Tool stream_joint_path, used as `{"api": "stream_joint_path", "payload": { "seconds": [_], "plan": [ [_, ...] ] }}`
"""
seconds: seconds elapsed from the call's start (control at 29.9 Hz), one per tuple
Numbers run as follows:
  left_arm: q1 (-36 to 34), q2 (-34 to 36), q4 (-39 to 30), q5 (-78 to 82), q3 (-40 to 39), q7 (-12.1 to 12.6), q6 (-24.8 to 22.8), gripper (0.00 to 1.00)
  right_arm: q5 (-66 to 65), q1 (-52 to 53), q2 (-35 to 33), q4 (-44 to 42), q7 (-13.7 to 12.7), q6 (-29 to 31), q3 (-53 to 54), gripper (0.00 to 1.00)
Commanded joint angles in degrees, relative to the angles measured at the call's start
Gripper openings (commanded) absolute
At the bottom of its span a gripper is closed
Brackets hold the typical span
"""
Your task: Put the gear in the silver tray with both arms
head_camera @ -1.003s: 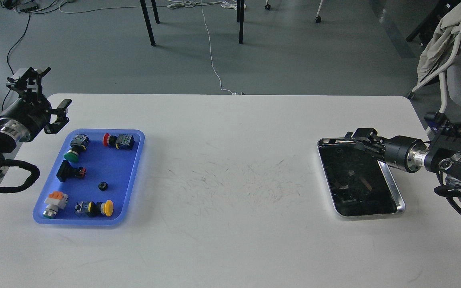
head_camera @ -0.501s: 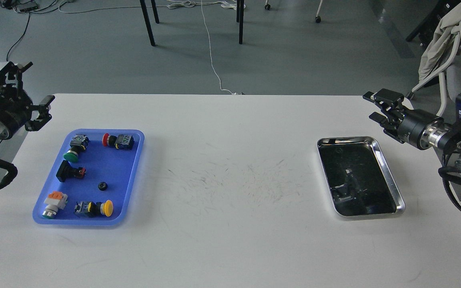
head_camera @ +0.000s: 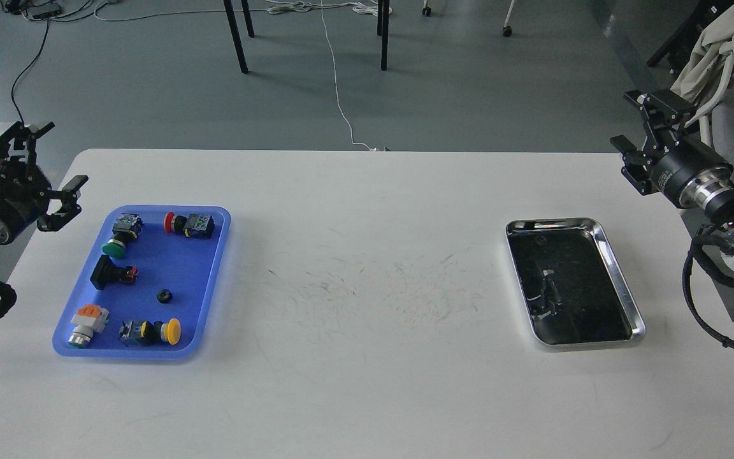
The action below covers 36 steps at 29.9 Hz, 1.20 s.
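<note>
**Plainly idle — both grippers empty, gear untouched**

Evidently neither arm has engaged: the left black claw gripper (head_camera: 39, 169) hangs beyond the white table's (head_camera: 367, 382) left edge, fingers spread wide, holding nothing; the right black claw gripper (head_camera: 644, 131) is likewise splayed off the far right corner. The small black ring-shaped gear (head_camera: 164, 296) lies in the matte blue plastic tray (head_camera: 214, 287) — well apart from the shiny rounded steel tray (head_camera: 622, 287), its mirror-dark bottom bare.

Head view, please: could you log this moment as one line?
left gripper: open, empty | right gripper: open, empty | gear: in blue tray | silver tray: empty
</note>
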Motion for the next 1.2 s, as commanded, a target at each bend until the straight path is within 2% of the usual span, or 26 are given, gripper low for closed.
{"api": "stream_joint_path", "payload": {
  "seconds": [0.0, 0.23, 0.37, 0.5, 0.7, 0.84, 0.9, 1.0, 1.17],
  "plan": [
    [0.04, 2.13, -2.68, 0.22, 0.30, -0.16, 0.01, 0.98, 2.53, -0.87, 0.35, 0.88, 0.00, -2.04, 2.05, 0.84],
    [0.48, 4.78, -5.07, 0.13, 0.04, -0.42, 0.01, 0.98, 4.30, -2.90, 0.79, 2.38, 0.00, -4.24, 4.60, 0.87],
    [0.48, 4.78, -5.15, 0.13, -0.05, -0.60, 0.01, 0.98, 4.12, -2.90, 1.14, 1.94, 0.01, -5.92, 3.90, 0.96],
    [0.48, 4.60, -5.15, 0.13, -0.13, -0.25, 0.01, 0.98, 4.21, -2.98, 1.40, 1.94, -0.79, -5.83, 3.89, 0.96],
    [-0.66, 2.15, -4.18, -0.22, -0.57, 0.54, 0.01, 0.98, 4.30, -2.11, 8.16, 0.80, -2.01, -7.58, 4.77, 0.96],
    [-2.06, 1.70, -3.48, -1.18, -0.66, 1.51, 0.01, 0.98, 6.05, -1.84, 11.33, 0.71, -4.47, -10.40, 6.27, 0.96],
    [-2.24, 1.53, -3.57, -1.97, -0.84, 1.60, 0.01, 0.98, 6.23, -1.41, 11.95, 0.53, -4.83, -10.66, 6.36, 0.96],
    [-2.59, 3.97, -7.94, -1.54, 0.39, 1.51, 0.01, 0.98, 6.23, -0.26, 11.95, -0.17, -4.92, -10.58, 6.01, 0.97],
    [-3.29, 14.34, -17.70, -0.66, 0.92, 1.68, 0.01, 0.98, 6.32, 0.44, 12.13, -0.17, -4.92, -10.66, 6.80, 0.97]
  ]
}}
